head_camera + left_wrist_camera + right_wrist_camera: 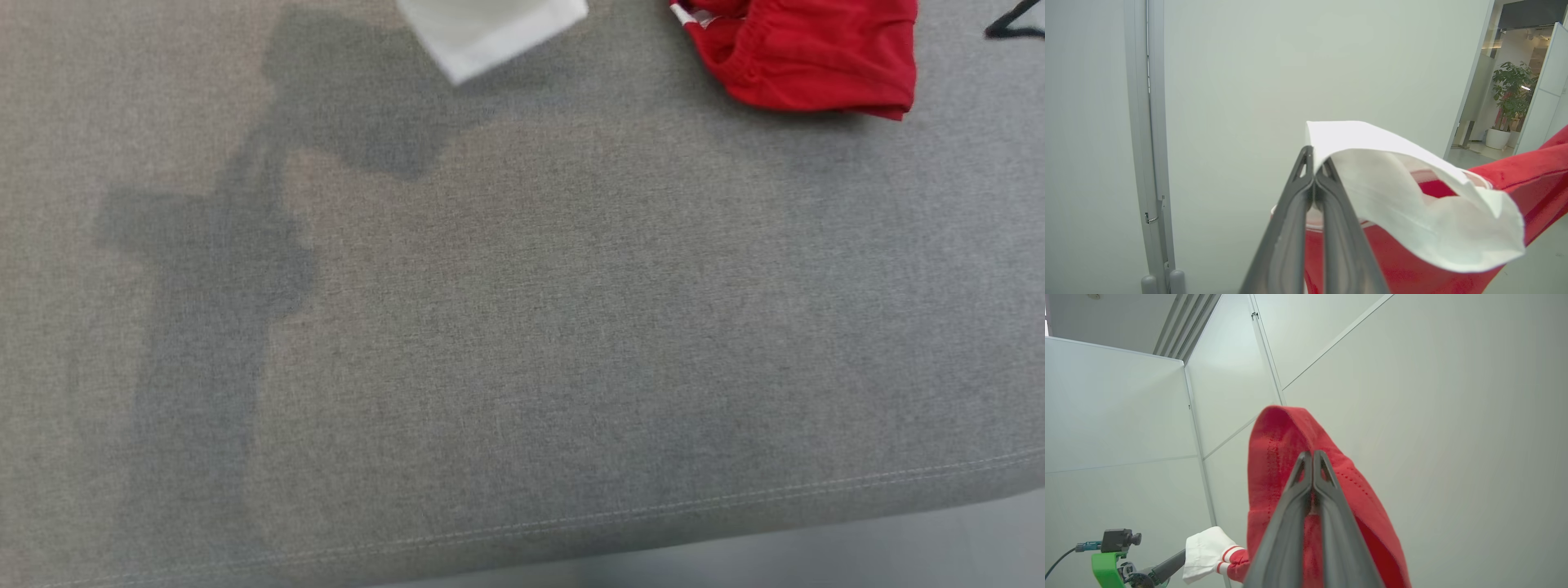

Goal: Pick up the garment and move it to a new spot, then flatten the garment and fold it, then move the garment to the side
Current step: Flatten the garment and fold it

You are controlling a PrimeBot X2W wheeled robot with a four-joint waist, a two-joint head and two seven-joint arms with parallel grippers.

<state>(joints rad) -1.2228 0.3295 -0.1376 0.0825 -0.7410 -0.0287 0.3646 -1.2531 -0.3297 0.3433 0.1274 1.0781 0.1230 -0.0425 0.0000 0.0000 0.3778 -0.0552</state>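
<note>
Garment (808,65): red body with a white sleeve (490,33). It is held by both arms and shows at the top of the head view, far from the near edge of the grey fabric surface (522,343). Cannot tell whether its lowest folds touch the surface.

Left gripper (1315,163): jaws together, clamped on the white sleeve. The cloth drapes over the right-hand finger and hangs off to that side, with the red body below it.

Right gripper (1312,455): jaws together, clamped on a fold of the red body. The cloth humps over the fingertips and falls down both sides. In the right wrist view the sleeve has red stripes where it joins the red body, and the other arm's fingers hold it at lower left.

Surface: bare grey weave from the garment down to the near edge, with only arm shadows (220,269) on its left half. Stitched seam (653,510) runs along the near edge, slanting up toward the right. A pale floor strip (898,547) lies beyond it at lower right. Left and right edges are out of frame.

Small black object (1016,24) at the far right corner of the head view, apart from the red cloth; not identifiable.

Surroundings: plain pale wall panels (1453,416) ahead of both wrists. Metal post (1147,122) to the left of the left gripper. Potted plant (1511,90) in an open doorway. Camera on a green mount (1112,547).
</note>
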